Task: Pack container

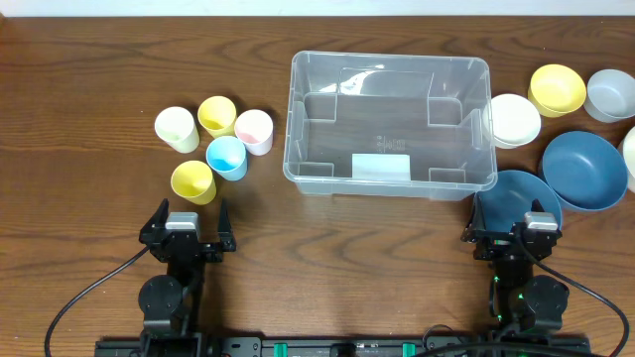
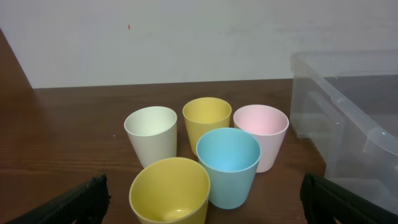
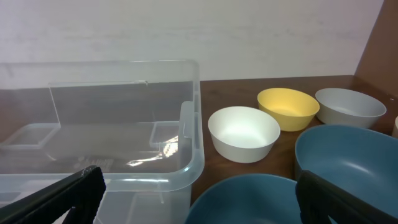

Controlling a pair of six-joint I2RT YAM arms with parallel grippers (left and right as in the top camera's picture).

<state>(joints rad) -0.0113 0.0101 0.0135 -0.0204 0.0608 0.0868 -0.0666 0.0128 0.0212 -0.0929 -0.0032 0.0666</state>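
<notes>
- Overhead: the large clear rectangular plastic container (image 1: pixel 389 124) stood empty on the brown wooden worktop (image 1: pixel 99 79), ahead of both hands and between them. The left hand (image 1: pixel 190 220) and the right hand (image 1: pixel 514 226) were each spread wide, holding nothing.
- Left wrist: five small pastel plastic cups (image 2: pixel 150 134) clustered just ahead of the left hand. The nearer yellow cup (image 2: pixel 169 190) sat tight against the light blue cup (image 2: pixel 228 165). Closing on one would probably tip its neighbour.
- Right wrist: a dark blue round plastic bowl (image 3: pixel 249 199) lay right beneath the right hand, with the container ahead to its left. The bowl's wide sloping wall might slip from a pinch, and a low carry could strike the container's rim.
</notes>
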